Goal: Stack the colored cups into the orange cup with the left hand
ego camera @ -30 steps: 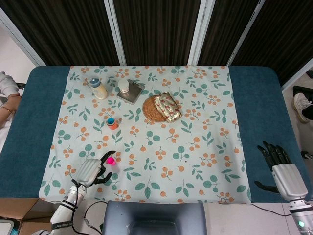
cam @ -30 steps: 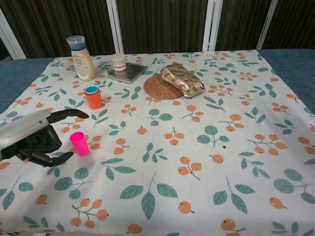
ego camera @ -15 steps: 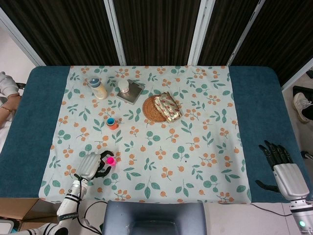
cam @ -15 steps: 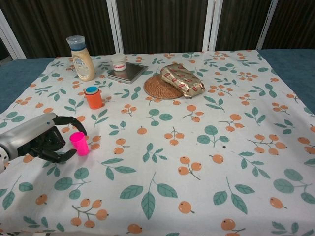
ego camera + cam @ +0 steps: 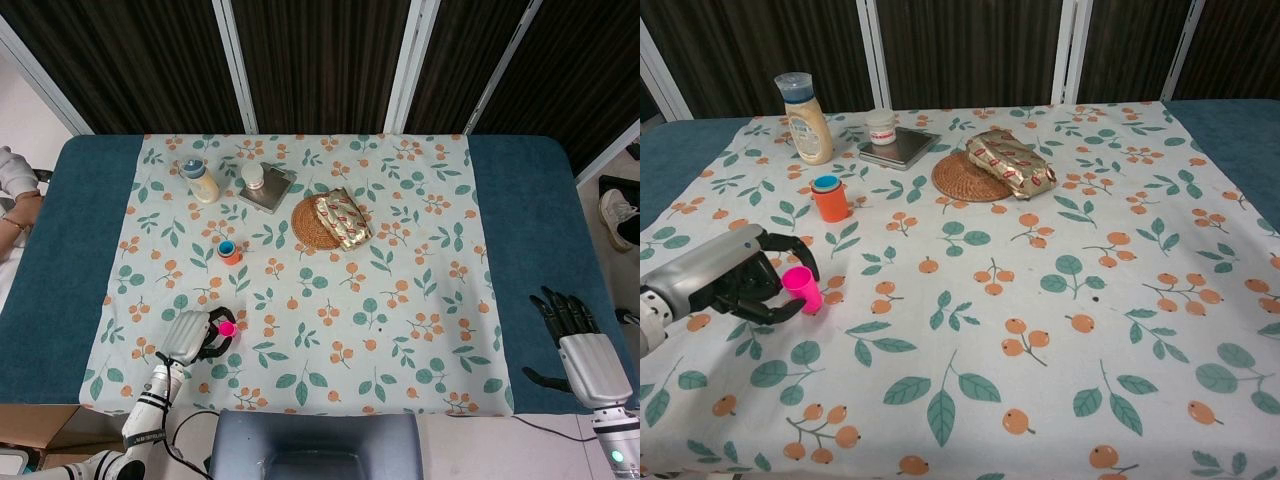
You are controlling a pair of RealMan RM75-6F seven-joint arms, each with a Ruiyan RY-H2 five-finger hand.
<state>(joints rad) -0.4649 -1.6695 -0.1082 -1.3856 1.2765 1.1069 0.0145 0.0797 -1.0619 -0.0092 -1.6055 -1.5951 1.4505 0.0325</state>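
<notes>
Now curled around the pink cup, fingers of the left hand pinching it, tilted, just above the cloth, near-left of the orange cup. Blue cup nested inside the orange one. Far right of the orange cup, right hand idle, fingers straight and slightly apart, holding nothing.

The pink cup stands near the table's front left, open end up and leaning slightly — the black fingers of the left hand curl around it. From overhead, the pink cup shows as a bright dot beside that hand. Farther back stands the orange cup, upright on the floral cloth, a blue cup already nested inside — only its rim shows.
</notes>
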